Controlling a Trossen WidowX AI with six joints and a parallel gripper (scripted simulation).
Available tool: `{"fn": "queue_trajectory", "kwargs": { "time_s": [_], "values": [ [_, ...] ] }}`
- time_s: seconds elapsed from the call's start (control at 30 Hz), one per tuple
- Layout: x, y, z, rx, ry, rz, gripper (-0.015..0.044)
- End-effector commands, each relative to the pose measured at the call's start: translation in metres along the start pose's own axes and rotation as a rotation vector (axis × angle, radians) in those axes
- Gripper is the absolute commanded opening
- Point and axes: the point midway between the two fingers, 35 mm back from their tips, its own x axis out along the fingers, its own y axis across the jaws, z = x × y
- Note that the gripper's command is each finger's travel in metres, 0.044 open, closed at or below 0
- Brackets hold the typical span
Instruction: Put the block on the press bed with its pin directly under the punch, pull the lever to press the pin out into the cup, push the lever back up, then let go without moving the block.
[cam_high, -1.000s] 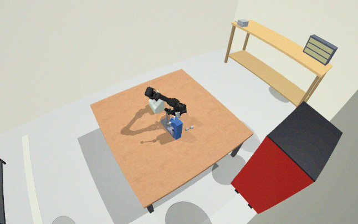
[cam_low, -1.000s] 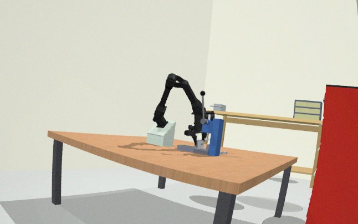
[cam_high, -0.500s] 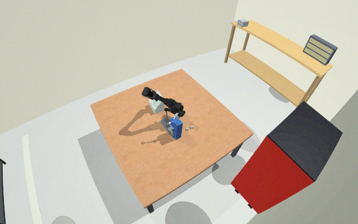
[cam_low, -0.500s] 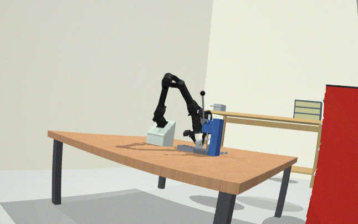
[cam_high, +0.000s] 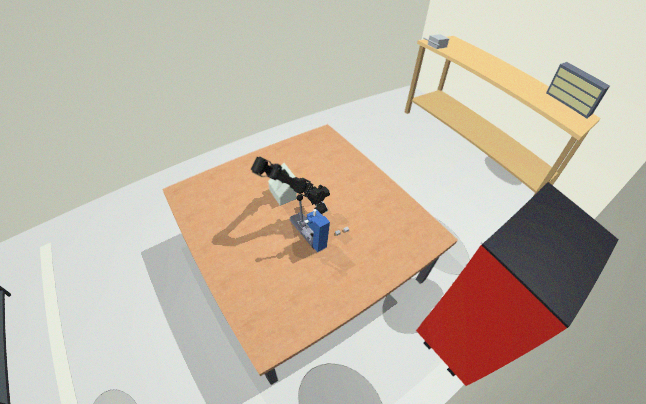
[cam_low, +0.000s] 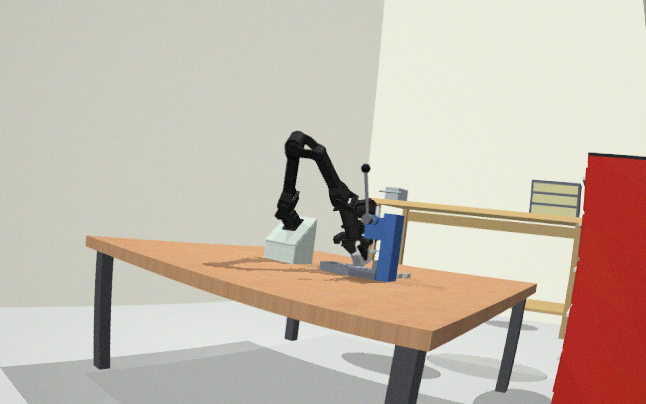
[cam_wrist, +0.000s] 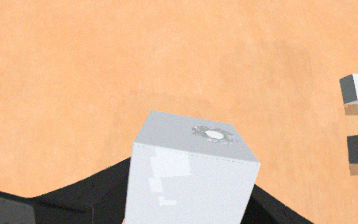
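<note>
- Starting at the left, find one pale sloped stand (cam_high: 281, 192) (cam_low: 283, 248), under the base of the one arm (cam_high: 300, 185) (cam_low: 327, 170).
- Further right, see one grey press bed (cam_high: 295, 220) (cam_low: 334, 267), low on the table (cam_high: 240, 280) (cam_low: 250, 280) (cam_wrist: 165, 50); cannot make out the punch or any cup.
- Next, count one lever (cam_high: 301, 210) (cam_low: 366, 192), near upright with its ball at the top; looks stiff, so probably best pushed close to that ball.
- Beside the press, find one gripper (cam_high: 321, 207) (cam_low: 359, 256) (cam_wrist: 194, 190), closed on one light grey block (cam_low: 358, 258) (cam_wrist: 192, 175); tilted, near the bed but apparently not seated on it.
- Judge the block rigid and fairly heavy, perhaps slippery on smooth faces; better held low by two opposite sides, with the one round pin (cam_wrist: 215, 135) left free on top.
- Rightmost, count one blue press frame (cam_high: 321, 232) (cam_low: 391, 247); beyond it, two small grey pieces (cam_high: 345, 229) (cam_low: 406, 276) (cam_wrist: 348, 90), apart from each other, purpose unclear.
</note>
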Motion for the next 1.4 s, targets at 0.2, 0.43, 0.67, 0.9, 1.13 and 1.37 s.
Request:
{"fn": "queue_trajectory", "kwargs": {
  "time_s": [0.2, 0.43, 0.67, 0.9, 1.13, 1.37],
  "values": [
    [-0.002, -0.001, 0.000, 0.177, -0.045, -0.018, 0.0000],
    [0.001, 0.000, -0.002, 0.176, -0.143, -0.024, 0.0000],
    [0.005, 0.000, -0.004, 0.175, -0.228, -0.030, 0.0000],
    [0.008, 0.001, -0.007, 0.173, -0.314, -0.039, 0.0000],
    [0.013, 0.002, -0.010, 0.170, -0.428, -0.050, 0.0000],
    [0.018, 0.003, -0.012, 0.168, -0.514, -0.053, 0.0000]
  ]
}}
